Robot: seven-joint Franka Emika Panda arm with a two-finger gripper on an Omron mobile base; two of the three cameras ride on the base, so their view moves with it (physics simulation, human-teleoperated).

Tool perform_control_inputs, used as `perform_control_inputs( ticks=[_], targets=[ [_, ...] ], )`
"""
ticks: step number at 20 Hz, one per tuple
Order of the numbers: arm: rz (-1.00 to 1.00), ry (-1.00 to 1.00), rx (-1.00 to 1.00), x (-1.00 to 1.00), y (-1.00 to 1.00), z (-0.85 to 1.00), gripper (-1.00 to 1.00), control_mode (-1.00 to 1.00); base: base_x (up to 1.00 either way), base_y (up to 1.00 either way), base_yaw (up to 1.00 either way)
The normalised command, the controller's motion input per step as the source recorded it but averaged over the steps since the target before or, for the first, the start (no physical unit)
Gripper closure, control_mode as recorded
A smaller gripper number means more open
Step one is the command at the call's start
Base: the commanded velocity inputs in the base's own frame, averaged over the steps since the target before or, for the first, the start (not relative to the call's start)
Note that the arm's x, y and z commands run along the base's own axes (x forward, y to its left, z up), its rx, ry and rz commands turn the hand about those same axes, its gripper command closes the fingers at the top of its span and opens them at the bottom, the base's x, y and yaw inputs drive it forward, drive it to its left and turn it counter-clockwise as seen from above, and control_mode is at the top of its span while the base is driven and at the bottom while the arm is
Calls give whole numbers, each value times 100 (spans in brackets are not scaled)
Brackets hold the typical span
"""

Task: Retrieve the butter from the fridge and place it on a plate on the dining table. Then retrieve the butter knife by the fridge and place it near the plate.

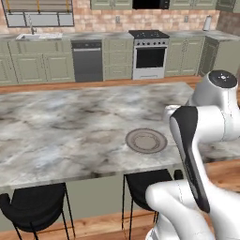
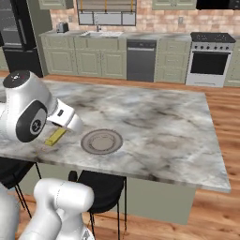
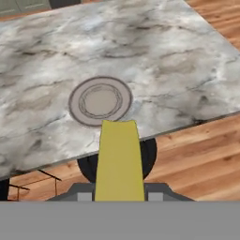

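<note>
My gripper (image 3: 119, 194) is shut on the butter (image 3: 119, 159), a flat yellow stick that juts forward from between the jaws. In the right base view the butter (image 2: 55, 137) hangs tilted just above the dining table (image 2: 159, 122), a hand's width left of the plate (image 2: 101, 141). The round grey-beige plate (image 3: 100, 101) lies bare near the table's front edge, just beyond the butter's tip in the hand view. From the left base view the plate (image 1: 146, 140) shows beside my arm. The black fridge (image 2: 16, 37) stands at the far left with a door open. The butter knife is out of view.
Black stools (image 1: 35, 206) (image 2: 101, 185) stand under the table's near edge. Along the back wall run green counters with a sink (image 1: 37, 36), a dishwasher (image 1: 87, 60) and a stove (image 1: 150, 56). Wooden floor lies to the right of the table.
</note>
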Motion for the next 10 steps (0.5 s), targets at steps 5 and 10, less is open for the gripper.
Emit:
perform_control_inputs(
  ticks=[5,10],
  targets=[
    [4,0,0,72,-2,-26,100,-100,0,0,0],
    [4,6,0,77,0,-56,100,-100,0,0,0]
  ],
)
